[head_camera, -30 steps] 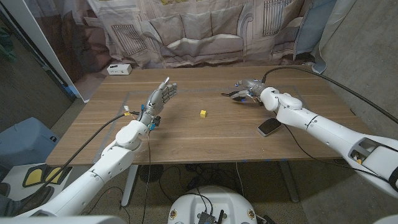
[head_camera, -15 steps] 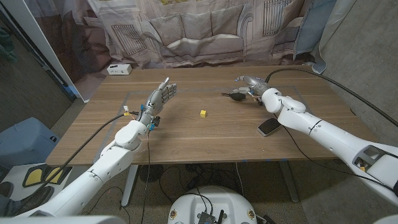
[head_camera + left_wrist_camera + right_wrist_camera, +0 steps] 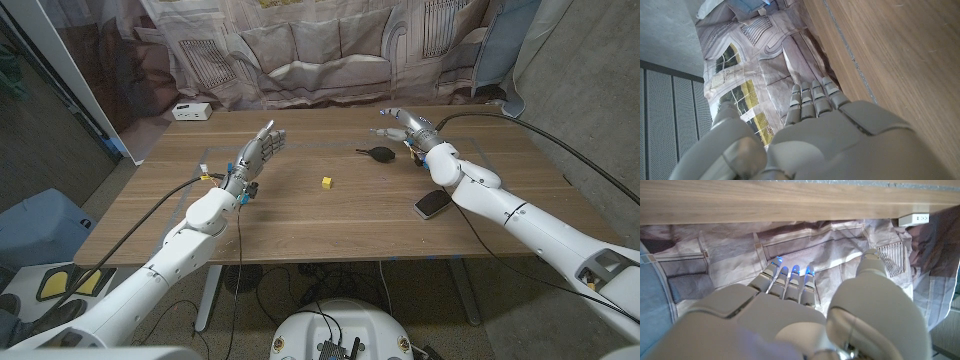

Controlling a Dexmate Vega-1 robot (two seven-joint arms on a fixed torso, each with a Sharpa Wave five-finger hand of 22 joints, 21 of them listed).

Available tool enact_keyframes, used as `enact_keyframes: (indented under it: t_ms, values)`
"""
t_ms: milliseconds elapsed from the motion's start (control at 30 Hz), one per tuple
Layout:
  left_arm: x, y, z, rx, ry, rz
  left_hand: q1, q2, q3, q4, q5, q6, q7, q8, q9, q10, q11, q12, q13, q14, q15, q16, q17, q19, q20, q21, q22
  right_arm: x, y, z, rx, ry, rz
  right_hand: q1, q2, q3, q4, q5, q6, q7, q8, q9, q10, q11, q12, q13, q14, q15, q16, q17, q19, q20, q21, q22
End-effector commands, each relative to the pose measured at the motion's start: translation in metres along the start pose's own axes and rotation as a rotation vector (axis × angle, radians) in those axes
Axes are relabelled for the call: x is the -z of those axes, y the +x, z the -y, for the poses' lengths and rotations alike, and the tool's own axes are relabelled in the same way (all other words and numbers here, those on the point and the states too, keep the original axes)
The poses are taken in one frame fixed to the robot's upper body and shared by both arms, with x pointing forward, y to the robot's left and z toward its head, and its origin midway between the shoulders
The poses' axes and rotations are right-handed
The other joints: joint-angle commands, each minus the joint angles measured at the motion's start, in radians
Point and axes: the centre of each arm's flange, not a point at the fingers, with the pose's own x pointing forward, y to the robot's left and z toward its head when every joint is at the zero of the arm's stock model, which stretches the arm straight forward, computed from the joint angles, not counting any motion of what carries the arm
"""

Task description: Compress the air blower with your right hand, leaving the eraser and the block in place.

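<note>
Head view: your right hand (image 3: 408,124) is off the air blower (image 3: 379,153), fingers spread, nothing in it, raised over the far right part of the wooden table (image 3: 300,215). The blower, black bulb with a thin nozzle pointing toward the robot's left, lies on the table just beside that hand, on its near-left side, not touching it as far as you can see. The small yellow block (image 3: 326,182) sits near the table's middle, well apart from both hands. The dark flat eraser (image 3: 433,205) lies near the front right edge, close under your right forearm; contact can't be judged. Your left hand (image 3: 255,155) stands on its edge over the left half of the table, fingers straight and apart, holding nothing, with cables running along the wrist. A white box (image 3: 191,111) sits at the far left corner of the table. A printed backdrop (image 3: 320,50) hangs behind the table. Right wrist view shows the palm side of your right hand (image 3: 805,315) with fingers extended toward that backdrop and blue-lit fingertips (image 3: 795,269), the table edge beyond. Left wrist view shows the palm side of your left hand (image 3: 840,140), fingers straight, wood surface alongside it.
</note>
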Motion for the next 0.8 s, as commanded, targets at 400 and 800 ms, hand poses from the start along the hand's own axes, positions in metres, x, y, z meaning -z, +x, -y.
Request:
enact_keyframes:
  t_ms: [400, 800]
  values:
    - [0.000, -0.010, -0.009, -0.013, -0.018, 0.027, -0.004, 0.001, 0.000, -0.005, -0.002, -0.002, 0.006, -0.003, 0.005, 0.002, 0.010, -0.003, 0.003, 0.003, 0.002, -0.003, 0.002, 0.008, -0.020, -0.001, 0.003, -0.012, -0.031, 0.017, 0.104, 0.132, 0.066, -0.042, 0.005, -0.007, 0.014, 0.000, 0.011, 0.011, 0.006, 0.000, 0.017, 0.007, 0.013, 0.004, 0.019, 0.001, 0.020, -0.002, 0.020, 0.005, 0.014, 0.000]
    - [0.002, -0.015, -0.009, -0.050, -0.017, 0.027, -0.003, 0.000, 0.001, -0.007, -0.002, -0.001, 0.006, -0.003, 0.005, 0.005, 0.006, -0.002, 0.003, 0.003, 0.002, -0.003, 0.002, 0.004, -0.014, -0.003, 0.003, -0.011, -0.043, 0.023, 0.140, 0.256, 0.107, -0.062, 0.008, -0.011, 0.021, -0.003, 0.014, 0.015, 0.008, 0.000, 0.032, 0.012, 0.019, 0.004, 0.034, 0.003, 0.027, -0.004, 0.048, 0.013, 0.022, -0.001]
